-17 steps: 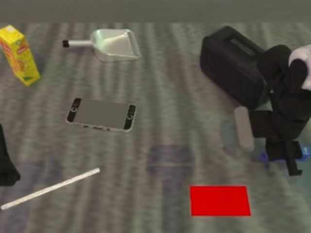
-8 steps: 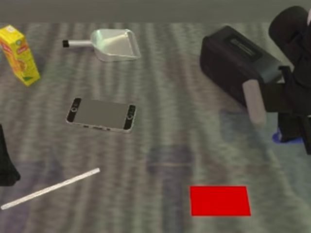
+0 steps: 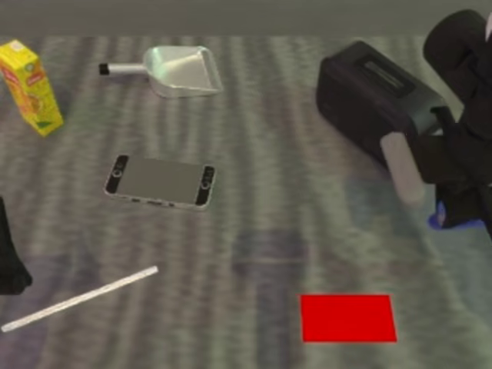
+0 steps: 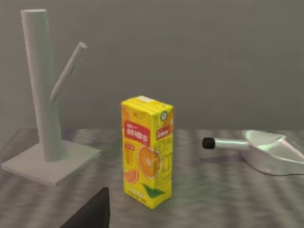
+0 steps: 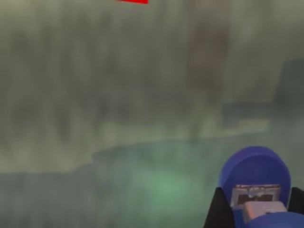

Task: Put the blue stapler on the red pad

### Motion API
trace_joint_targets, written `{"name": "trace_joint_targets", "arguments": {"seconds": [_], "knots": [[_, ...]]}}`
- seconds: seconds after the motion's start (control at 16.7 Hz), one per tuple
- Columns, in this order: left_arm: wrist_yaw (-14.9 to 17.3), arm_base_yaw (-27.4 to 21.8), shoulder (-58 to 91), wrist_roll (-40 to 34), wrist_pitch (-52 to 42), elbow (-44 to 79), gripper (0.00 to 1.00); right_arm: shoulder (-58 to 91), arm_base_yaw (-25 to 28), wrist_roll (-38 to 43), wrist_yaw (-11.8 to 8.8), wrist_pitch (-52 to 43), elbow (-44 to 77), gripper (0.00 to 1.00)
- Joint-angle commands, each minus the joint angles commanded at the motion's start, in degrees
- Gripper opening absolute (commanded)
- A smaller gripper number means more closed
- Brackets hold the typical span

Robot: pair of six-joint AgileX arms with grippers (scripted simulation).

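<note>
At the table's right edge my right gripper (image 3: 467, 209) is shut on the blue stapler (image 3: 438, 220), and only a small blue end shows below the black arm in the top view. The right wrist view has the stapler's rounded blue end (image 5: 255, 176) between two dark fingers (image 5: 217, 213), above the table. The red pad (image 3: 348, 317) lies flat near the front edge, left of and nearer than the gripper, with nothing on it; a sliver of the red pad (image 5: 133, 1) shows in the right wrist view. My left arm (image 3: 9, 257) is parked at the left edge.
A black case (image 3: 375, 100) stands just behind the right gripper. A phone (image 3: 160, 182), a metal scoop (image 3: 181, 71), a yellow juice carton (image 3: 31, 86) and a white stick (image 3: 81, 298) lie on the left half. A white branched stand (image 4: 45, 95) stands beyond the carton (image 4: 147, 152).
My right gripper has risen with the blue stapler and moved back toward the table's right edge. In the last half second it has barely shifted. The left arm has not moved.
</note>
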Motion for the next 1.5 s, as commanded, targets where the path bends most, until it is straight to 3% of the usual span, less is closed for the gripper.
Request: {"name": "trace_joint_targets", "arguments": {"seconds": [0.18, 0.36, 0.84, 1.2, 1.5], "knots": [[0.00, 0.00, 0.00, 0.00, 0.00, 0.00, 1.00, -1.26, 1.12, -10.67, -1.46, -1.46, -0.43, 0.00], [0.00, 0.00, 0.00, 0.00, 0.00, 0.00, 1.00, -2.59, 2.50, -26.45, -3.05, -3.25, -1.17, 0.00], [0.00, 0.00, 0.00, 0.00, 0.00, 0.00, 1.00, -5.08, 7.38, -83.20, -5.50, -7.31, -4.68, 0.00], [0.00, 0.00, 0.00, 0.00, 0.00, 0.00, 1.00, -6.94, 11.07, -121.23, -4.47, -6.70, -7.35, 0.00], [0.00, 0.00, 0.00, 0.00, 0.00, 0.00, 1.00, -8.67, 13.25, -146.49, -2.12, -3.80, -8.13, 0.00]]}}
